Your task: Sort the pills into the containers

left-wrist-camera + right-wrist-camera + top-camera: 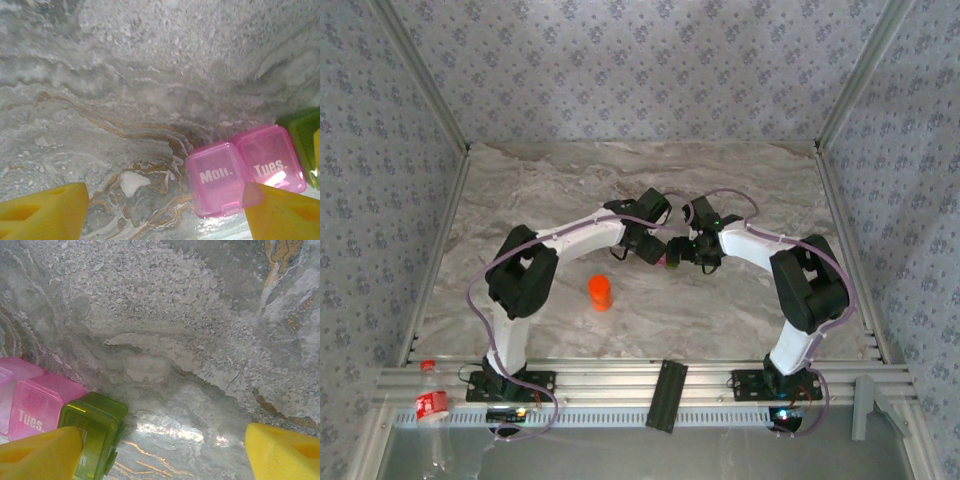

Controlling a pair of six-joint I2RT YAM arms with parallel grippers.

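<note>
left fingers (pixel 42 212) apart | right fingers (pixel 285 452) apart | containers (pixel 235 172) between | table (pixel 720 180) open around

White "Mon." reads on the first pink lid (pixel 216 177), just ahead of the left claw (pixel 162 215). "Tues." sits on the second pink lid (pixel 270 160), right alongside. At the right claw (pixel 160 452), "Tues." again, just off one fingertip.

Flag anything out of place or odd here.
Nothing spilled or damaged. The pink compartments look shut, the green compartment beside them; the orange bottle stands upright. Only a black bar lies askew across the near rail.
</note>
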